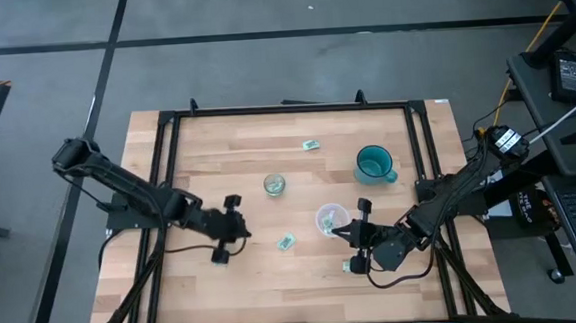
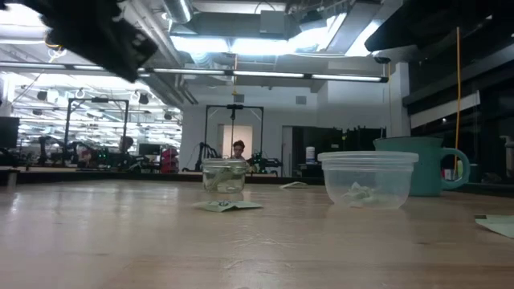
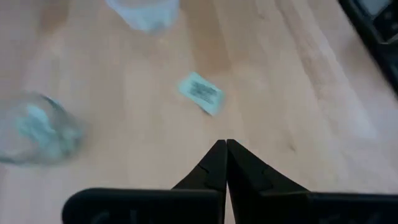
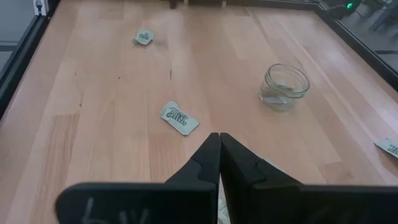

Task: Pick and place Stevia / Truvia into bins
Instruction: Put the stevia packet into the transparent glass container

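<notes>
Two hands are hovering with fingers pressed together, holding nothing. Left hand [image 1: 234,228] is aiming at the Stevia packet [image 1: 287,242] lying between it and the plastic cup [image 1: 331,219]; right hand [image 1: 361,235] is waiting beside that cup, ready for nearby packets.

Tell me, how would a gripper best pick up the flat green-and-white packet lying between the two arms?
The flat green-and-white sweetener packet lies flat on the wooden table. Probably best to come straight down from above, fingers straddling its short width, pinching the long edges. Nothing touches it.
</notes>
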Motion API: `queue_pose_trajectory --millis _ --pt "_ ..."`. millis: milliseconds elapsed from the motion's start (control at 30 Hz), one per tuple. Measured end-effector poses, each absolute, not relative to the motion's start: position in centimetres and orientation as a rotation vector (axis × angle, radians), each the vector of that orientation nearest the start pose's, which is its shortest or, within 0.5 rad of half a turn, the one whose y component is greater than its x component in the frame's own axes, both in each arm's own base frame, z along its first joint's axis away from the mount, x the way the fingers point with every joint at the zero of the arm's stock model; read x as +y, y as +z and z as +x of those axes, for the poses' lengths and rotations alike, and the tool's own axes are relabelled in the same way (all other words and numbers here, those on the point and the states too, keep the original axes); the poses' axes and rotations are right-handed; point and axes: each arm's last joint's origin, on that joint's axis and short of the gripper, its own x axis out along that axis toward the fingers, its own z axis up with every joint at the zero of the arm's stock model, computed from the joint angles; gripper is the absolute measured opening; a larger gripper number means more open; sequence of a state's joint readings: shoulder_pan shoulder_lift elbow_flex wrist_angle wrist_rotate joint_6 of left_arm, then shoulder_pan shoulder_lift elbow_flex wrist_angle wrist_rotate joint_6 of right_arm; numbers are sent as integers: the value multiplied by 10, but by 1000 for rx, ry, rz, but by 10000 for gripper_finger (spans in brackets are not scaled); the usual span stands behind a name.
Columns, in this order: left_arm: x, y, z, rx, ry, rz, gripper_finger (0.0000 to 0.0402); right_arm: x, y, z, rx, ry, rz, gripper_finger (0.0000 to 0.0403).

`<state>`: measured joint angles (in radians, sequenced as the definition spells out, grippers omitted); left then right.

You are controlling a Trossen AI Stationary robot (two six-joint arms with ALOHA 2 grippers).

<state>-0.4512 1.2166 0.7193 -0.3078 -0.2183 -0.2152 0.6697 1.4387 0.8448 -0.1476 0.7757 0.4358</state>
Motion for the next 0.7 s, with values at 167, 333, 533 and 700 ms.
queue_pose_trajectory --millis 167,333,533,700 --pt "-120 222 207 924 -70 -50 2 163 218 238 517 -209 -89 13" --pt "-141 232 198 1105 41 -20 1 163 219 238 513 -208 -91 13" --pt "-170 237 189 1210 121 -128 1 163 219 239 509 -195 -128 13" --pt "-187 231 181 1227 128 -139 3 163 225 244 460 -174 -229 13"
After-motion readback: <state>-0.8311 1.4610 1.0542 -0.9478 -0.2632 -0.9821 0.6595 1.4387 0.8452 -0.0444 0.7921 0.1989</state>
